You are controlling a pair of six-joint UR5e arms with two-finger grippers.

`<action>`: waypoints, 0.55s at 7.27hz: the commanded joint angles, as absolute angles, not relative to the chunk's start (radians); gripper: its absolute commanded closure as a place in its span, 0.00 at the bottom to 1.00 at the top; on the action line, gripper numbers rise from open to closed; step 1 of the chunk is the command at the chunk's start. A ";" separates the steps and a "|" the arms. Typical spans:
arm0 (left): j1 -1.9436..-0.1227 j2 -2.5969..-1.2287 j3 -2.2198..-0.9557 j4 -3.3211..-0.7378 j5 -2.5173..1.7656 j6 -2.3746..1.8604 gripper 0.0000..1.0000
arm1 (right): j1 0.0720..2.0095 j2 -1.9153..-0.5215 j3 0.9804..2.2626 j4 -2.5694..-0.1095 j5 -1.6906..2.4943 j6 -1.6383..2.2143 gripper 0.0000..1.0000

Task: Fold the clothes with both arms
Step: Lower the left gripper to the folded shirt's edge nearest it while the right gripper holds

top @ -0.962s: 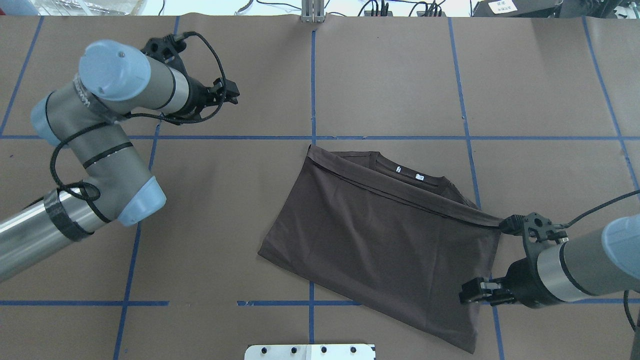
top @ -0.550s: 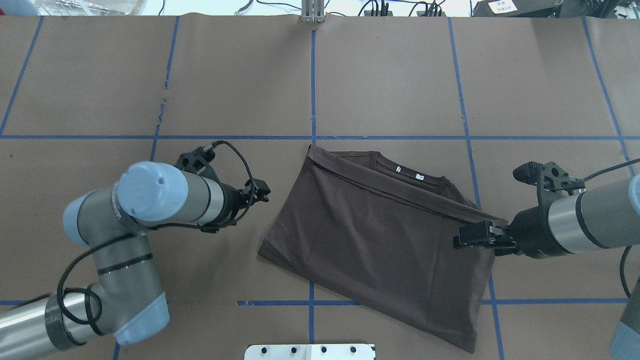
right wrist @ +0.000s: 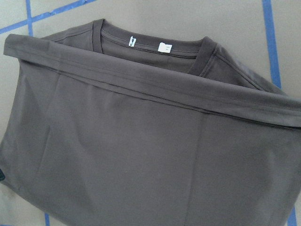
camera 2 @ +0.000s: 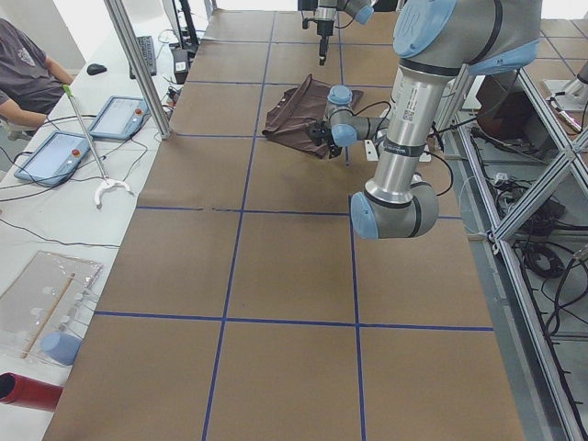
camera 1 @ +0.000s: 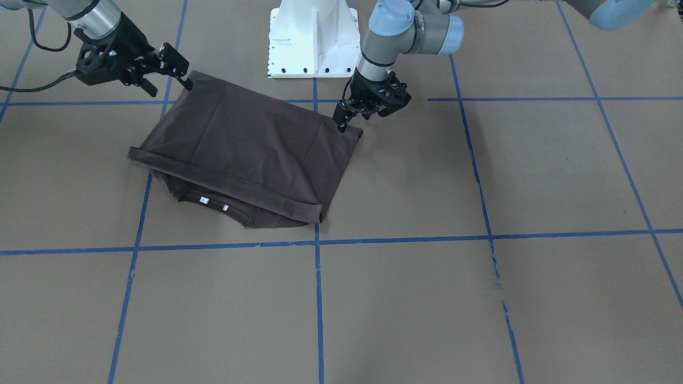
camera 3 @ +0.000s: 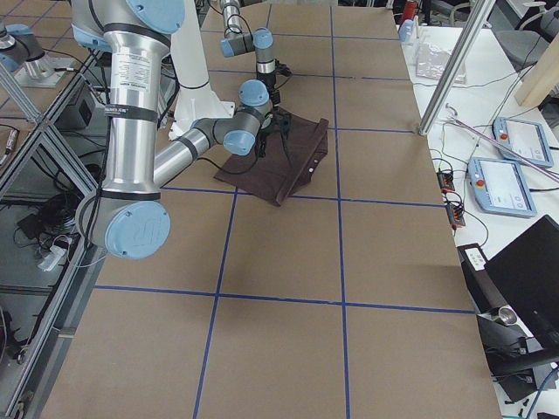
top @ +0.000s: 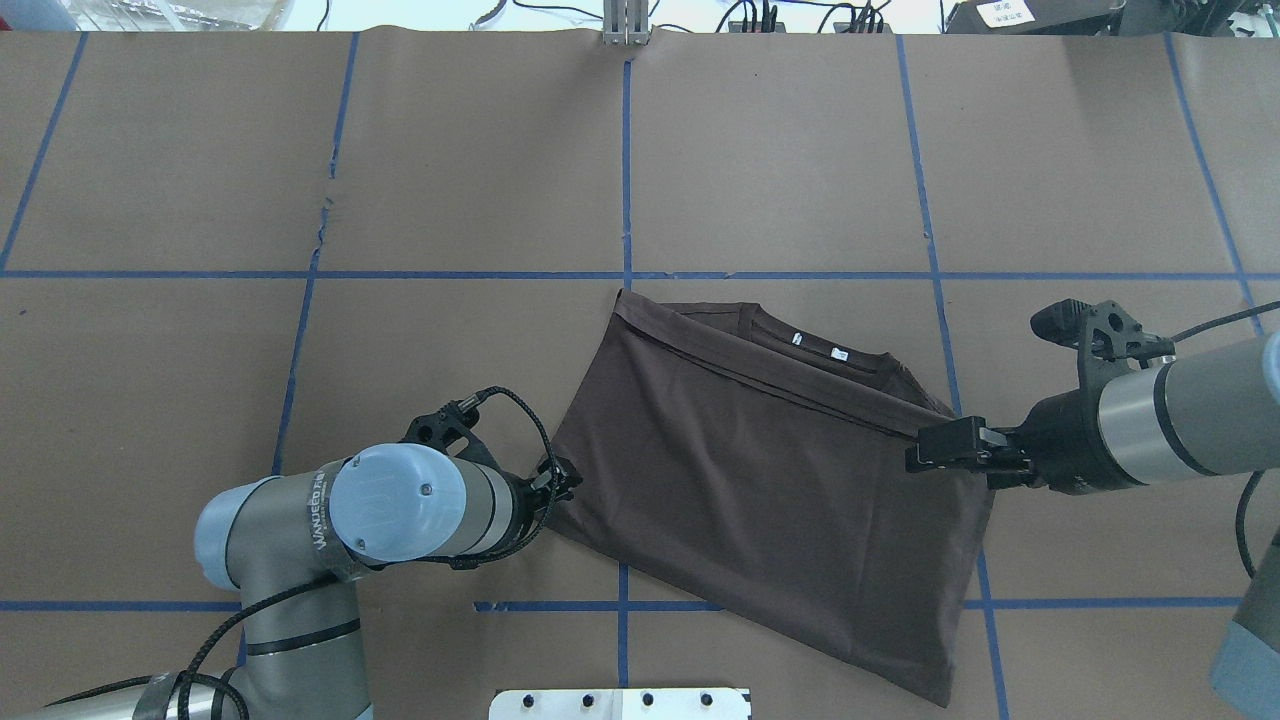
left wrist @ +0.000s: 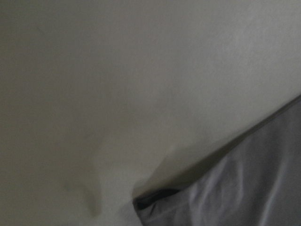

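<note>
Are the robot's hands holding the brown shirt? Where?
The right hand is not holding it; whether the left one is cannot be told. The left gripper is at the folded dark brown T-shirt's corner and the right gripper is open above its side edge, but the shirt lies flat.

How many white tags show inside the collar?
2, both inside the collar of the T-shirt: a narrow tag toward the robot's left, a wider tag beside it. The fold may hide others.
</note>
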State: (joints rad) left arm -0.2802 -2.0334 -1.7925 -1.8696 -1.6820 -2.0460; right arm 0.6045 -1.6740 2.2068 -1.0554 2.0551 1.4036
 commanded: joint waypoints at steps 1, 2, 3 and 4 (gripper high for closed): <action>-0.278 -2.037 -1.787 -1.865 -1.663 -2.048 0.17 | 0.612 -1.674 2.206 -1.055 2.057 1.404 0.00; -0.278 -2.037 -1.783 -1.864 -1.660 -2.048 0.19 | 0.612 -1.675 2.204 -1.055 2.059 1.404 0.00; -0.278 -2.037 -1.781 -1.864 -1.660 -2.048 0.31 | 0.612 -1.674 2.203 -1.055 2.059 1.404 0.00; -0.278 -2.037 -1.779 -1.864 -1.660 -2.048 0.52 | 0.614 -1.674 2.203 -1.055 2.060 1.404 0.00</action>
